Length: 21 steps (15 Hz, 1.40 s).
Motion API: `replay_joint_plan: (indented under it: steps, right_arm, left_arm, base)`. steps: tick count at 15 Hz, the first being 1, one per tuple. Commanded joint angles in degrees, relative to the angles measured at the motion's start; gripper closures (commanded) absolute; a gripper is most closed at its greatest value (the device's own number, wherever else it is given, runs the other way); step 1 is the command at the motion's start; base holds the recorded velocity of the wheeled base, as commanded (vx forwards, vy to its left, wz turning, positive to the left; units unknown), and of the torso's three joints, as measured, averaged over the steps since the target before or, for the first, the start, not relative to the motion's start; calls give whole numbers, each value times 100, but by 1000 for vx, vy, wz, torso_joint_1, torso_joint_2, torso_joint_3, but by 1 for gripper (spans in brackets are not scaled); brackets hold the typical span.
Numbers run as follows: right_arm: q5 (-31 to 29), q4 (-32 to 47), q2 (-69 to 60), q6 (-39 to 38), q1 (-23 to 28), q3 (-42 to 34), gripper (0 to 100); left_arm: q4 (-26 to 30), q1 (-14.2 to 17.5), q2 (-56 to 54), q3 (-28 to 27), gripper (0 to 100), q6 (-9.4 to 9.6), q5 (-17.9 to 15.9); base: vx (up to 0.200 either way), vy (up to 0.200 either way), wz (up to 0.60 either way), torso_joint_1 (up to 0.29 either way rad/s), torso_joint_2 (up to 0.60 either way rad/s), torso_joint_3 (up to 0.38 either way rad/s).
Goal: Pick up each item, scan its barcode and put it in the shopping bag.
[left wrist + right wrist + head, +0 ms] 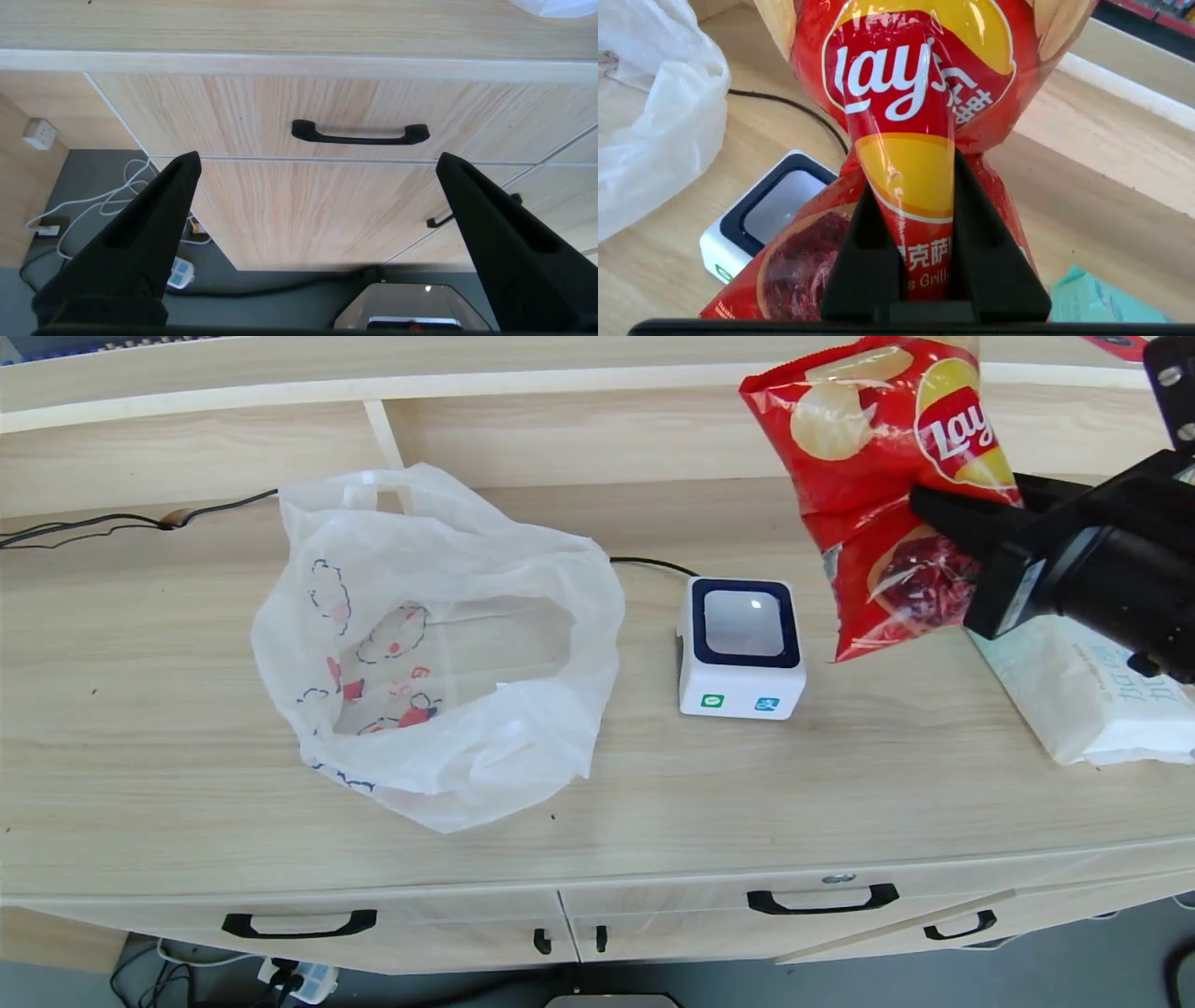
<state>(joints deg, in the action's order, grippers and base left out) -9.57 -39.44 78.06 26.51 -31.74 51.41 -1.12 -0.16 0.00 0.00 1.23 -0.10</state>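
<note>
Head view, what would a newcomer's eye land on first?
The red chip bag stands out first, held in the air by the right tool, up and to the right of the white scanner. Then the open white shopping bag, lying on the counter left of the scanner.

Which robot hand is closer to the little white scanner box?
Right. The right end effector holds the chip bag up just beside the scanner. The left end effector hangs open, low in front of the drawers, farther away.
</note>
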Motion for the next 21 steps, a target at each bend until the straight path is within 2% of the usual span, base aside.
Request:
replay_joint_plan:
  steps: [1, 15, 18, 21]
  right_arm:
    - [25, -372, 693, 328, -25, 168, 100]
    - [34, -512, 843, 310, -104, -69, 100]
    - [25, -539, 579, 293, -95, -105, 100]
    - [25, -539, 166, 284, -104, -483, 100]
  left_arm:
    - [-2, 7, 9, 0, 0, 0, 1]
    - [-2, 7, 9, 0, 0, 0, 1]
    - [-2, 7, 0, 0, 0, -9, 1]
    - [-2, 7, 9, 0, 0, -9, 1]
  base:
    - [0, 0, 0, 0, 0, 0]
    - [0, 0, 0, 0, 0, 0]
    - [0, 0, 0, 0, 0, 0]
    - [0, 0, 0, 0, 0, 0]
